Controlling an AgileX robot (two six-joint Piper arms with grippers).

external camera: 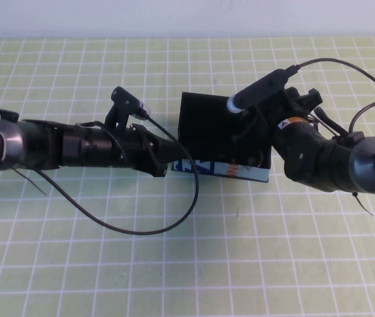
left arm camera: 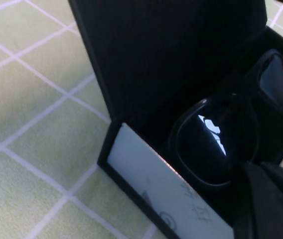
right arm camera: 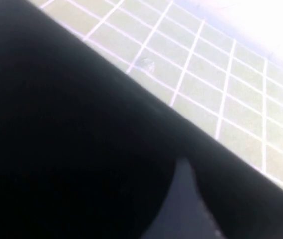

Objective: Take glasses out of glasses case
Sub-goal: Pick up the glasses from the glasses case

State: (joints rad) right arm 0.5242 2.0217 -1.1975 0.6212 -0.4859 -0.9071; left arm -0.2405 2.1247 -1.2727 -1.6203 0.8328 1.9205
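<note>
The glasses case (external camera: 222, 142) is opened, the glasses (left arm camera: 216, 144) are retained inside, and extraction remains; left hand (external camera: 168, 164) at the case's left end and right hand (external camera: 250, 142) over its interior, with neither grip state determinable.

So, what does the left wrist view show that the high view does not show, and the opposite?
Only the left wrist view shows the glasses lying inside the open glasses case, a dark lens catching light.

Only the high view shows both arms: the left gripper at the case's left end, the right gripper reaching into the case from the right, and a black cable looping over the table.

Both show the case with its lid raised, its white front side, and the green grid surface.
</note>
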